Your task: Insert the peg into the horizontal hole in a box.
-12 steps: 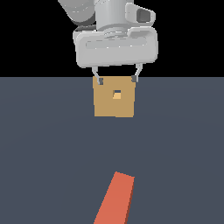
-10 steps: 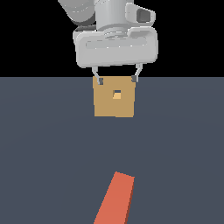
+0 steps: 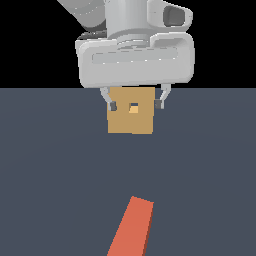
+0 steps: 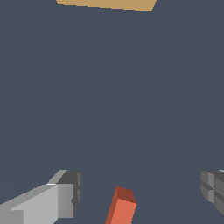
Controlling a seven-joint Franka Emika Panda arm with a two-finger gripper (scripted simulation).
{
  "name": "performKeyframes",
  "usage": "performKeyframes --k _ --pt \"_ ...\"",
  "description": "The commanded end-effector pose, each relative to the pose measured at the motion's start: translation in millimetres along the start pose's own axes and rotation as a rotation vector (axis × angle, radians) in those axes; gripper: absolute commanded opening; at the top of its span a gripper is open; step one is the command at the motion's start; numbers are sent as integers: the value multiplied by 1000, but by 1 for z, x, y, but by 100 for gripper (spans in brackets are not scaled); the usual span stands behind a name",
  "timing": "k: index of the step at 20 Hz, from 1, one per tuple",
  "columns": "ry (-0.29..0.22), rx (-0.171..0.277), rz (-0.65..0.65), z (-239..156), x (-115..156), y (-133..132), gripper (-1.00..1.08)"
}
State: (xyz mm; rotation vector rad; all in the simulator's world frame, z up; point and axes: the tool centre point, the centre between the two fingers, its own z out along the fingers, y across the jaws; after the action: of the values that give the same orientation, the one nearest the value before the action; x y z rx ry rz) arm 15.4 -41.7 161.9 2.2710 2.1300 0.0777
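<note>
The orange-red peg (image 3: 131,229) lies flat on the dark floor at the near side of the exterior view, running off the picture's lower edge. The tan box (image 3: 131,117) stands farther back, its small square hole (image 3: 133,107) facing the camera. My gripper (image 3: 135,105) hangs open high above the floor, its two dark fingertips appearing on either side of the hole in this view. In the wrist view the peg's end (image 4: 121,206) shows between the spread fingers (image 4: 70,193), well below them, and the box's edge (image 4: 107,4) lies at the frame border. Nothing is held.
A flat dark grey floor (image 3: 55,165) stretches around both objects, with black background beyond its far edge. No other objects show.
The gripper has dropped slightly and shifted a little toward the exterior view's right. Peg and box have not moved.
</note>
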Motion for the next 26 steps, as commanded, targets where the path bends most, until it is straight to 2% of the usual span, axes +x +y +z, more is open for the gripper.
performKeyframes --k 1,8,13,18,26 --pt "-5 8 43 13 -36 -1 100" --pt "-18 32 187 57 -158 -15 100" --pt "-24 44 257 78 -216 -27 100" --pt "-26 50 292 88 -244 -34 100" --pt "-26 51 296 94 -247 -35 100"
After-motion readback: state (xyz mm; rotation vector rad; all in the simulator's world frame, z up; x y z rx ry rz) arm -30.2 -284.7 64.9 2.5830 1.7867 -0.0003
